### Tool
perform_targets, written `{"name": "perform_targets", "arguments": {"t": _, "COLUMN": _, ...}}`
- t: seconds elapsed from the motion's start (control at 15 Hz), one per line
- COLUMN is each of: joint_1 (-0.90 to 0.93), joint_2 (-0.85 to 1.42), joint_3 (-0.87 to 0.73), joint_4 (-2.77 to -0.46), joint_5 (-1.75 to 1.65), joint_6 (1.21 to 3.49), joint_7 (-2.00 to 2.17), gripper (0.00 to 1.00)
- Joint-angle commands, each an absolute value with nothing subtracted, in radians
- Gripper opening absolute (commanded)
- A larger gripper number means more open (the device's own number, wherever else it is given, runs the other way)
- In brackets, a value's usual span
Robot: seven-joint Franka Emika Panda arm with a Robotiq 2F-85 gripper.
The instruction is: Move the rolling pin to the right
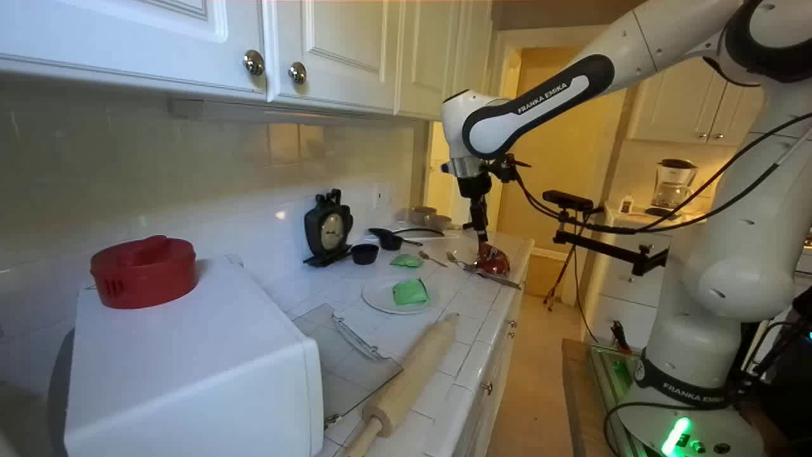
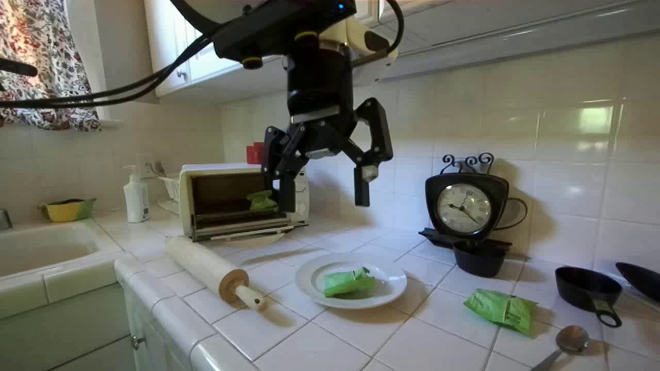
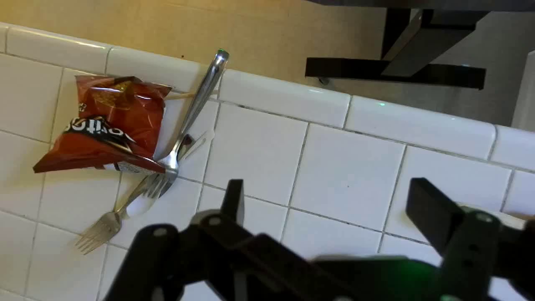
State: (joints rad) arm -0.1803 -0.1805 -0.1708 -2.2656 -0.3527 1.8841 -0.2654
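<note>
1. The tool (image 2: 326,200) is spread wide with nothing between its fingers (image 3: 232,200), hanging over the bench (image 2: 304,345) well apart from the pin (image 2: 209,270). So no grab yet.
2. The pin's lying near the bench's front edge, between that and the oven door (image 1: 342,368) (can't tell if they're touching). My big worry: it's round, so a sideways nudge could send it rolling onto the floor (image 1: 533,393).
3. Going by the wrist view, the fingers part roughly along that edge, and the pin lies roughly that way too. Come down without turning and I reckon they'd poke its top instead of straddling it.
4. Grab it by a handle (image 2: 251,298) and its fat middle would probably droop or twist loose.
5. Whose "right", btw? In an exterior view the plate (image 2: 308,283) sits that way, with a green packet (image 2: 346,282) on it, so a low drag could shove both.
</note>
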Motion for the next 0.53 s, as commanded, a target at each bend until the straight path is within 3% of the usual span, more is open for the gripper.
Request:
{"name": "perform_targets", "arguments": {"t": 0.0, "joint_1": -0.175, "joint_2": -0.18, "joint_3": -0.176, "joint_4": -2.264, "joint_5": -0.353, "joint_6": 1.882, "joint_7": -0.265, "gripper": 1.0}}
{"name": "perform_targets", "arguments": {"t": 0.47, "joint_1": -0.169, "joint_2": -0.193, "joint_3": -0.162, "joint_4": -2.282, "joint_5": -0.472, "joint_6": 1.904, "joint_7": -0.327, "gripper": 1.0}}
